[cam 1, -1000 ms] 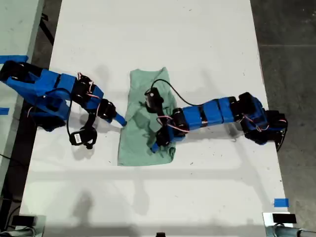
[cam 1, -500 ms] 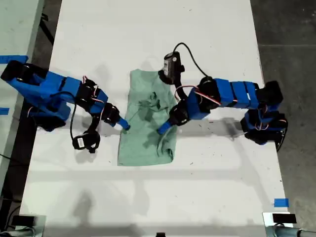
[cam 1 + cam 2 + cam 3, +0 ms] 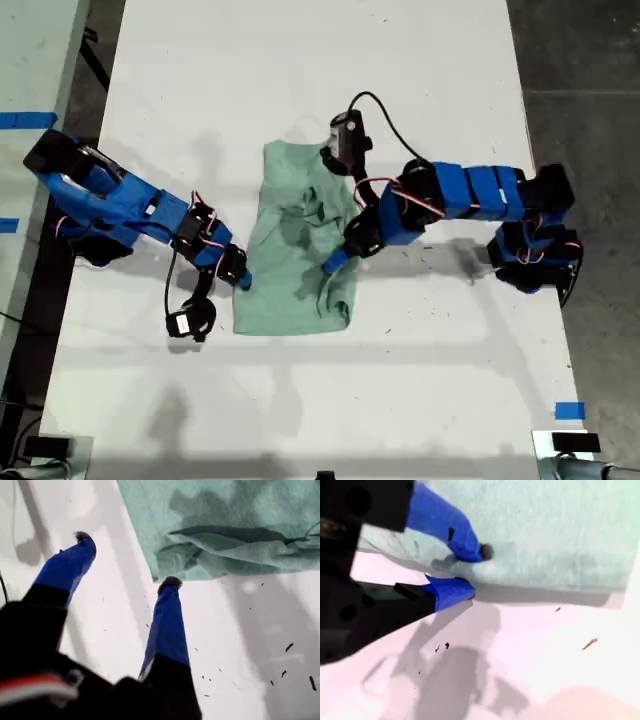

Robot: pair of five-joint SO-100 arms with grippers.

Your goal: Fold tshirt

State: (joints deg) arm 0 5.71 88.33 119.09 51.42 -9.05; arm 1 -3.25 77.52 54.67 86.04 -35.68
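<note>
The pale mint-green tshirt (image 3: 292, 245) lies folded into a narrow upright strip in the middle of the white table (image 3: 320, 60), rumpled along the edge toward the exterior view's right. My first gripper (image 3: 335, 262) hovers open over that rumpled edge. In the first wrist view its fingers (image 3: 126, 560) stand wide apart with nothing between them, one tip near the tshirt's (image 3: 225, 520) bunched corner. My second gripper (image 3: 243, 280) is at the tshirt's edge on the exterior view's left. It is open (image 3: 476, 571), one finger on the flat tshirt (image 3: 545, 530), the other on the table beside the hem.
Blue tape marks (image 3: 568, 410) sit near the table's corner at the exterior view's lower right, and another strip (image 3: 25, 120) on the neighbouring surface at its left. Dark floor (image 3: 590, 100) borders the table on its right. Small dark specks (image 3: 289, 647) dot the table.
My first gripper lifted off the tshirt's middle and drew back toward the exterior view's right. My second gripper slid down along the tshirt's left edge, and the lower hem shifted slightly.
</note>
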